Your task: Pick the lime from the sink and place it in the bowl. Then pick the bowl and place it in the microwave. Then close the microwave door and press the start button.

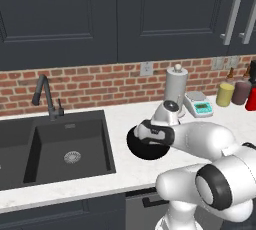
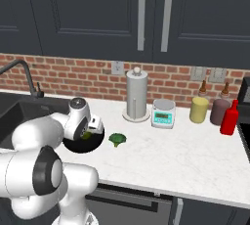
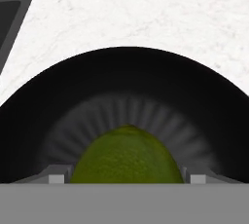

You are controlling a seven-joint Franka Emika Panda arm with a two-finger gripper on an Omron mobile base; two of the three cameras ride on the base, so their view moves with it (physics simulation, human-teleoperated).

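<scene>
- Yellow-green, dimpled skin is showing on the lime (image 3: 127, 157), which is sitting inside the glossy black bowl (image 3: 124, 91) on the white marble counter (image 3: 141, 13).
- The gripper (image 3: 127, 177) is standing spread, fingers flanking the lime at 3 and 9 o'clock.
- No writing is legible.

- Left base view looks down from behind the arm's left, over the sink (image 1: 65, 149) and counter (image 1: 125, 119)
- Right base view looks from behind its right, sharing that counter (image 2: 185, 155)
- Hand view looks very close into the bowl (image 3: 124, 86)
</scene>
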